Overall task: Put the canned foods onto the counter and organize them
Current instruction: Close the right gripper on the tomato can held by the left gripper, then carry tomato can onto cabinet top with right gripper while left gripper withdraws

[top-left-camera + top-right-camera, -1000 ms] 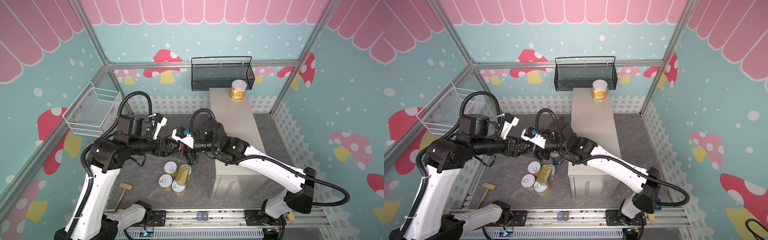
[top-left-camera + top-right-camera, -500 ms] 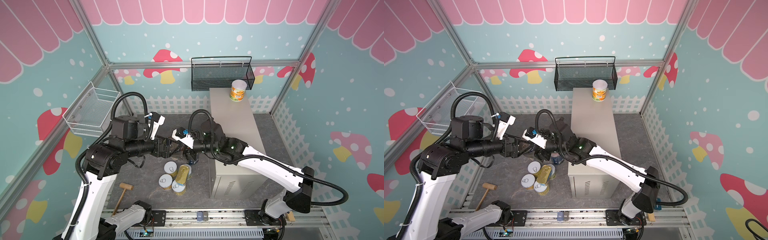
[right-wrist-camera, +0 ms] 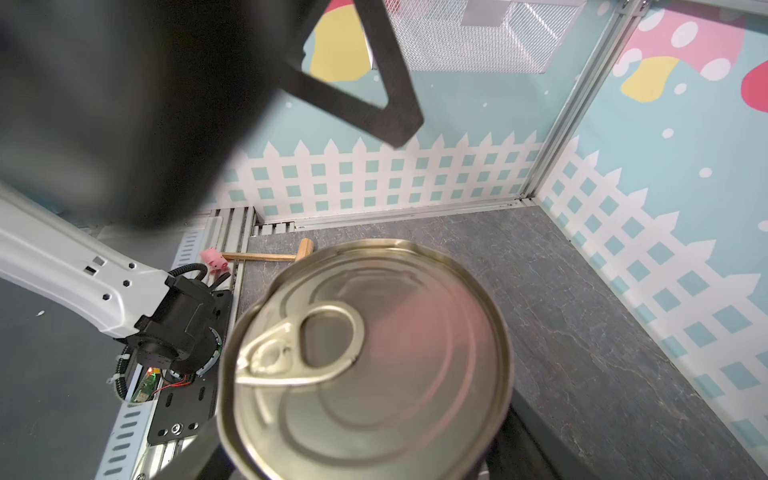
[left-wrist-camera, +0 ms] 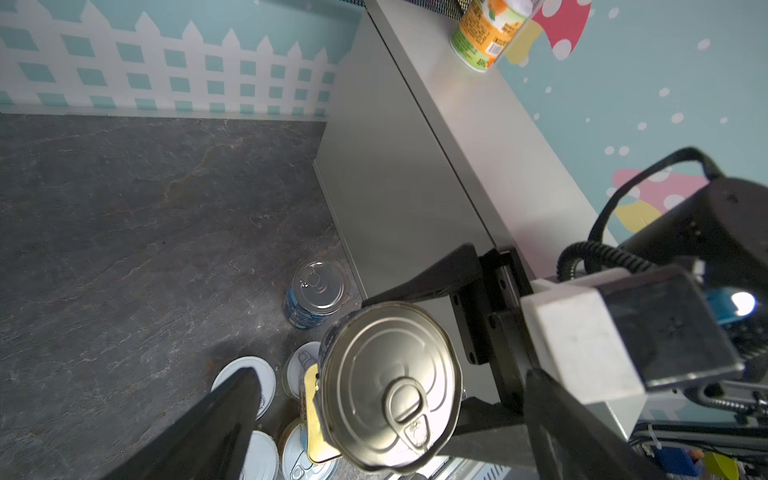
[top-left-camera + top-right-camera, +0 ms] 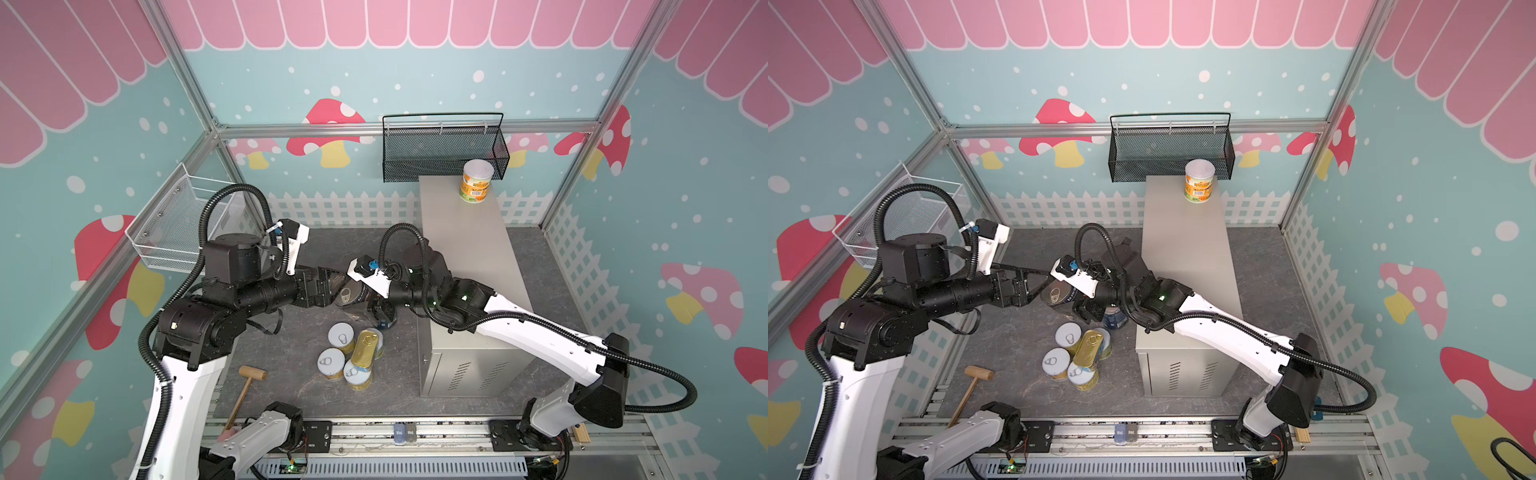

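A tall dark-blue can (image 5: 350, 293) with a silver pull-tab lid (image 4: 390, 386) hangs tilted, lid up, above the floor. My right gripper (image 5: 362, 297) is shut on its body. Its lid end sits between the fingers of my left gripper (image 5: 1037, 286), which is open and touches neither side. A second blue can (image 4: 318, 293) stands on the floor against the counter (image 5: 469, 249). One yellow can (image 5: 477, 181) stands at the counter's far end. Four yellow cans (image 5: 331, 362) cluster on the floor with the flat gold tin (image 5: 364, 347) lying across them.
A wooden mallet (image 5: 249, 382) lies near the front left of the floor. The black mesh basket (image 5: 440, 149) hangs on the back wall above the counter. The white wire basket (image 5: 183, 224) hangs on the left wall.
My left gripper has opened off the blue can and drawn back a little to the left. The right gripper has kept hold of the can in almost the same place.
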### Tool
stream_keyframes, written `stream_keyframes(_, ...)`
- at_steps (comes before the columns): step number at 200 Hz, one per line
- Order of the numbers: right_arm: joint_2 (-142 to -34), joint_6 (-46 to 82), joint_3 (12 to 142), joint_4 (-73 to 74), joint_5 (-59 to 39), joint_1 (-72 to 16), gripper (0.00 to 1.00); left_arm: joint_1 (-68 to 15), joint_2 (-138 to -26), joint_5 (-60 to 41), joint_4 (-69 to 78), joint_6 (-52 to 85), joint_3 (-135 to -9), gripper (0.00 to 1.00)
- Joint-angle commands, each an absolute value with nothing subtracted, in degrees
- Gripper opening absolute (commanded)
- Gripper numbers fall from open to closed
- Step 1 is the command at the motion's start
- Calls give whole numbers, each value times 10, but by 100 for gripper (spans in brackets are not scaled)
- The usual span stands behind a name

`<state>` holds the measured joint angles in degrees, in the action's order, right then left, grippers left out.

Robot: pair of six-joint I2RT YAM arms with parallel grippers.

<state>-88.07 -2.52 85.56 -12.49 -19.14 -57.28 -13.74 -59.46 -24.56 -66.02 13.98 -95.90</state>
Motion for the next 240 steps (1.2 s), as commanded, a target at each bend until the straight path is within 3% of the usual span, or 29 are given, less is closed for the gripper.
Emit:
stream_keyframes(1,-842,-35,863,-69,-195,-578,68,-125,-589,-234,-617,154,-954,99)
stream_keyframes(134,-736,0,915,-44,101,-536,71,-118,-575,-227,-591,119,-915,99)
stream_keyframes(240,-759,102,968,-95,39,-323,72,-119,-596,-297,-551,114,-880,99)
